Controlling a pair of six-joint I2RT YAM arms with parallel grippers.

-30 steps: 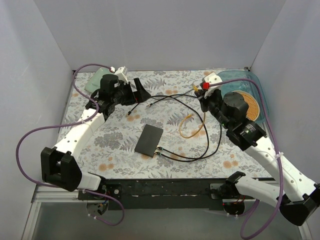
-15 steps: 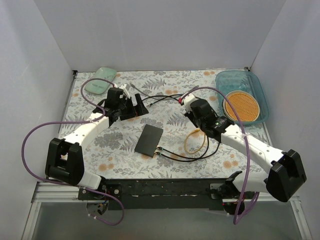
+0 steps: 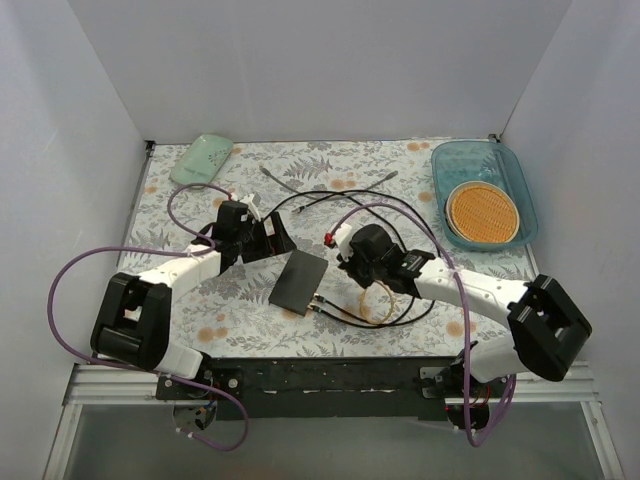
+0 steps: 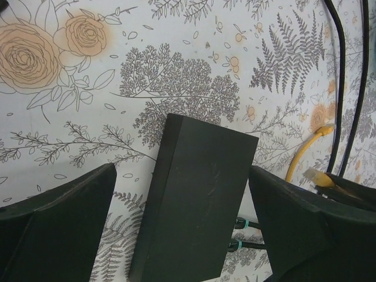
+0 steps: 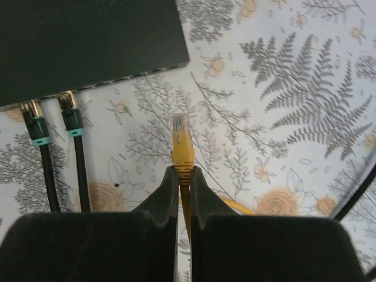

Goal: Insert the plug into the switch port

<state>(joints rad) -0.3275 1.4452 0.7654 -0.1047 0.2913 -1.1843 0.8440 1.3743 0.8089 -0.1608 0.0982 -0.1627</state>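
Note:
The switch [image 3: 298, 280] is a flat dark grey box lying mid-table, with two black cables [image 5: 71, 120] plugged into its near-right edge. My left gripper [image 3: 272, 240] is open just behind it. In the left wrist view my left gripper [image 4: 185, 229] has its fingers [image 4: 59, 229] standing wide on either side of the switch [image 4: 194, 205], not touching it. My right gripper [image 3: 338, 264] is shut on the yellow plug [image 5: 181, 141]. It holds the plug with its clear tip pointing at the socket edge of the switch [image 5: 88, 41], a short gap away and right of the black plugs.
A teal tray [image 3: 520, 180] holding an orange disc stands at the back right. A pale green object [image 3: 200, 158] lies at the back left. Black cables [image 3: 350, 200] loop across the floral mat behind the switch. The yellow cable [image 3: 385, 305] coils under my right arm.
Both arms came in from the back towards the switch. My right gripper carried the yellow plug from the back right to the socket edge. My left gripper moved over the switch's far end.

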